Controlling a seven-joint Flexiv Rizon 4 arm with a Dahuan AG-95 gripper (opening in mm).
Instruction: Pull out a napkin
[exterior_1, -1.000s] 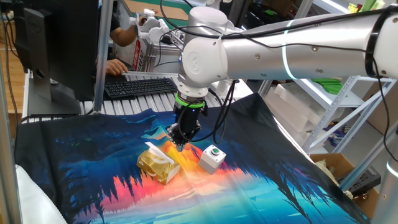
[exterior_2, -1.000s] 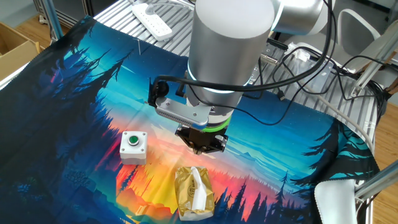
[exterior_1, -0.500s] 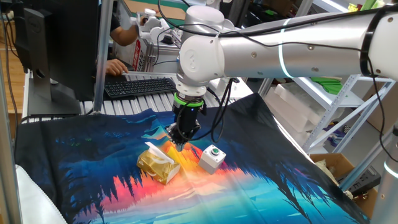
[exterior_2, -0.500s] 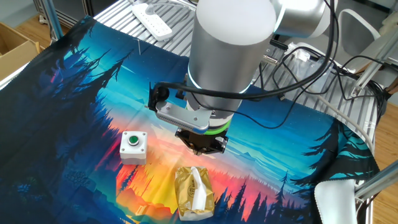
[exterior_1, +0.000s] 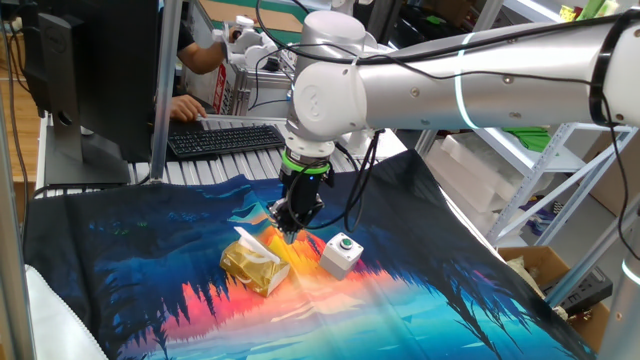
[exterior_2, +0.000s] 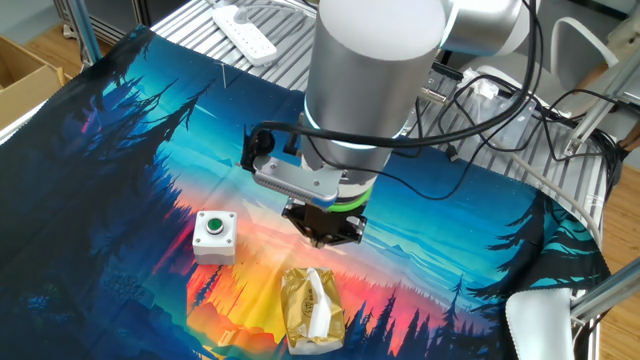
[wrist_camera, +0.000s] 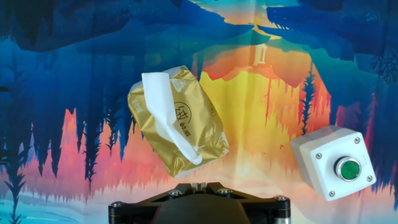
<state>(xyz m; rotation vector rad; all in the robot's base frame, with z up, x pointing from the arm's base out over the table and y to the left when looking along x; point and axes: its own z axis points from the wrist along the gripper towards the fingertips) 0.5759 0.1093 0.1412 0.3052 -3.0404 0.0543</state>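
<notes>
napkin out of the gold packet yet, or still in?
Still in, partly out. The napkin sticks up from the slot of the golden packet, one end standing free; the rest stays inside. The tool hovers above, not touching it.

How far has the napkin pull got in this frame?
Nothing looks done yet: the napkin sticks out of the golden tissue packet's slot but sits in it, untouched. In hand: nothing; the hand hangs above the cloth between the packet and the white button box, off the napkin. Its fingers are closed. Left: move over the napkin, grip it, pull it free.
</notes>
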